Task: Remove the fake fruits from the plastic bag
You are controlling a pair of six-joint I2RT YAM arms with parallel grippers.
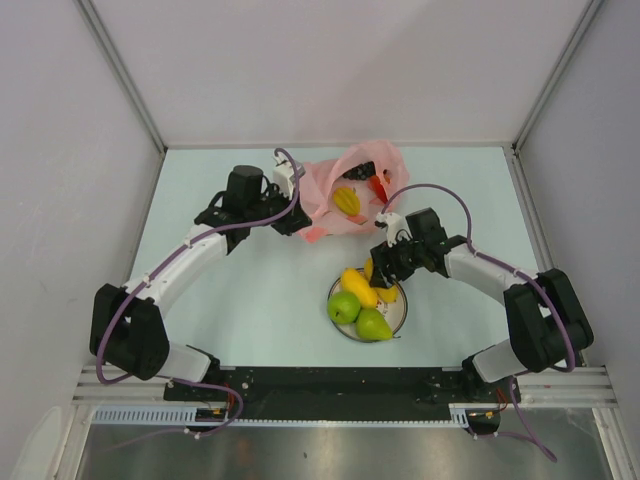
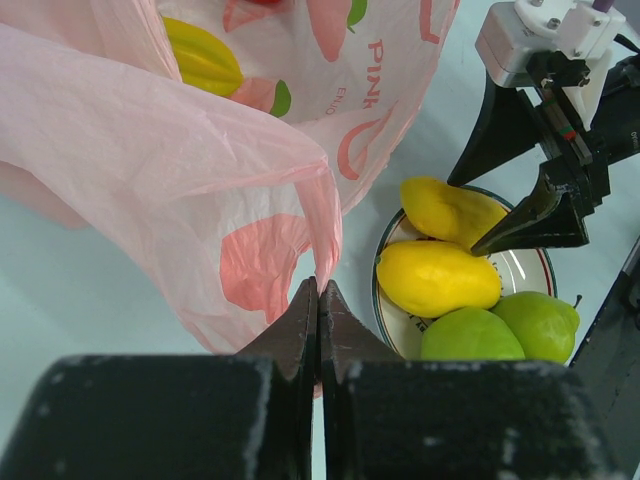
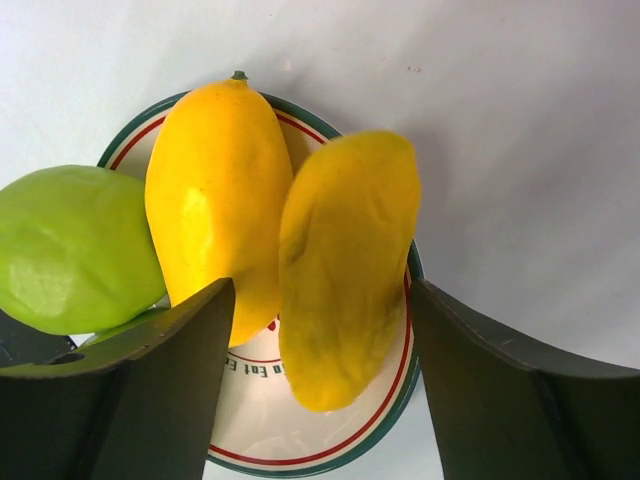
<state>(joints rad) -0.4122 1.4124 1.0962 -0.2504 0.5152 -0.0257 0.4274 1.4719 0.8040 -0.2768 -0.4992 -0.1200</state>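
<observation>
While the left gripper is pinched shut on a fold of the thin, crinkly pink plastic bag near the far edge of the table, the right gripper hangs open over the round white red-rimmed plate nearer the near edge. A glossy yellow-orange plastic mango is between its spread fingers, beside a second mango. A ridged yellow fruit lies in the bag.
</observation>
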